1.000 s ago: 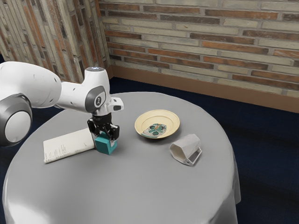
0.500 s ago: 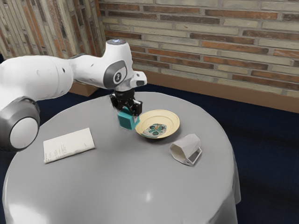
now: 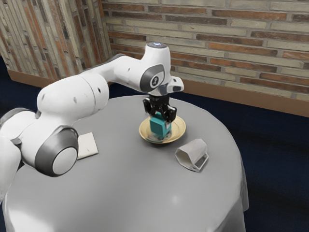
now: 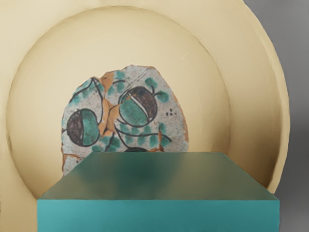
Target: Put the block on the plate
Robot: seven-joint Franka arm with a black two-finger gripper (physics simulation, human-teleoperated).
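Note:
My black gripper (image 3: 161, 117) is over the pale yellow plate (image 3: 179, 129) in the exterior view, shut on the teal block (image 3: 158, 126). The block is within the plate's outline there; whether it touches the plate I cannot tell. In the wrist view the block (image 4: 159, 215) is large and close under my hand, covering part of the plate (image 4: 251, 96). A patterned, shard-like piece (image 4: 125, 111) lies in the plate, partly behind the block.
A whitish angular cup with a handle (image 3: 192, 153) lies on its side on the grey table (image 3: 130, 193), beside the plate. Towards the exterior view's left, a white booklet (image 3: 88, 145) is partly hidden by the arm.
My gripper has carried the block up from beside the booklet and towards the exterior view's right, over the plate. The arm now covers part of the booklet.

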